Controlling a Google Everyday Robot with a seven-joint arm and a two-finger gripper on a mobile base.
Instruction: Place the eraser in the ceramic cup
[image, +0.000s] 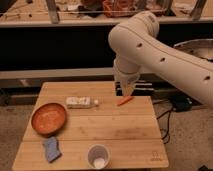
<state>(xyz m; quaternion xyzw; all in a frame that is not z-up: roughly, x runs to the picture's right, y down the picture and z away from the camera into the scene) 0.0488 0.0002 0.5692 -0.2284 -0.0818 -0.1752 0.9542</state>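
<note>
The ceramic cup is small, round and pale grey-white, and stands upright near the table's front edge. A blue-grey flat block, which looks like the eraser, lies at the front left, left of the cup and apart from it. My white arm comes in from the right. Its gripper hangs over the table's back right, high above a small orange stick. The gripper is far from both the eraser and the cup and carries nothing I can see.
An orange-brown round plate sits on the left of the wooden table. A small clear bottle lies on its side behind the plate. A dark shelf unit stands behind the table. Cables lie on the floor at the right.
</note>
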